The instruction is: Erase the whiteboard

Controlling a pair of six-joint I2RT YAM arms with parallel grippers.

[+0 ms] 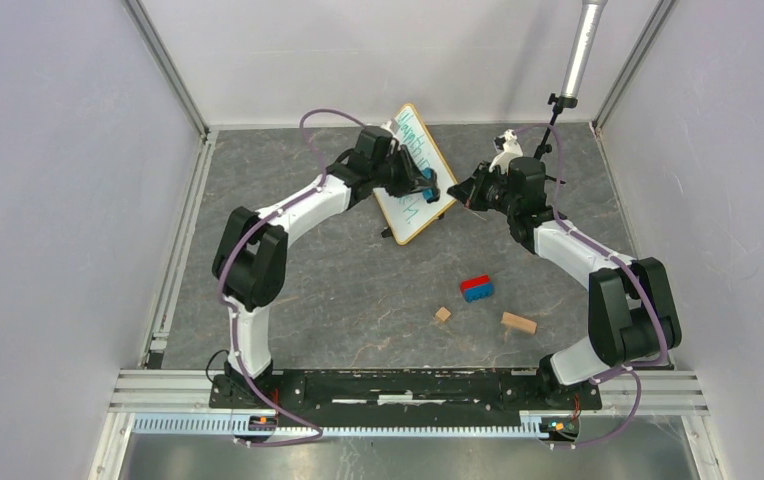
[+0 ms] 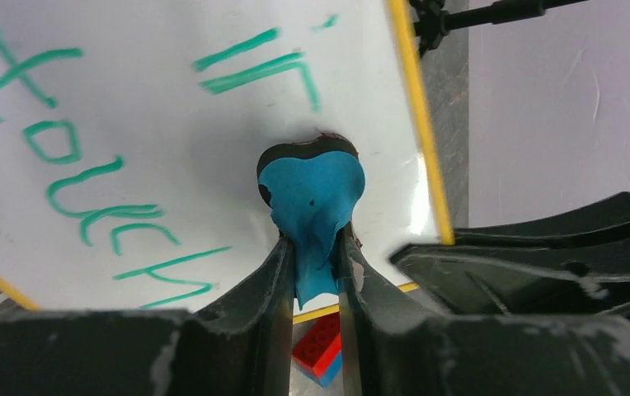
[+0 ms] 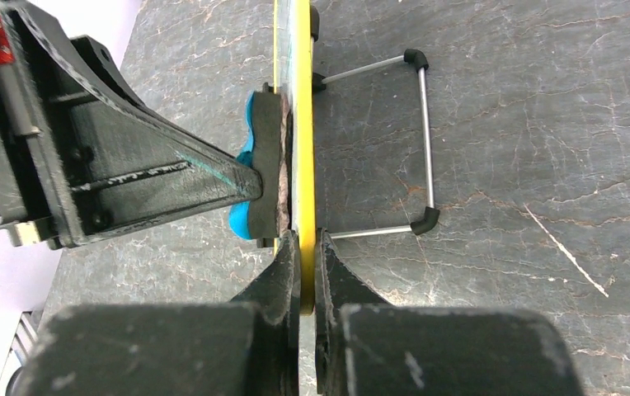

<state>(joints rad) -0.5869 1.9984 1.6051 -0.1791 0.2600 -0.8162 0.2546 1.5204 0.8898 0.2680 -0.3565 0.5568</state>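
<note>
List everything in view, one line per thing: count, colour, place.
whiteboard: one, white, yellowish frame, green writing; propped up at the table's far middle
eraser: one, blue with a dark pad; pressed against the whiteboard's face
brick: one, red over blue; on the table, right of centre
small wooden cube: one, tan; just near-left of the brick
long wooden block: one, tan; near-right of the brick
silver pole: one, on a black stand; far right corner
table: one, grey marbled
left gripper: one, black; shut on the eraser
right gripper: one, black; shut on the whiteboard's edge
</note>
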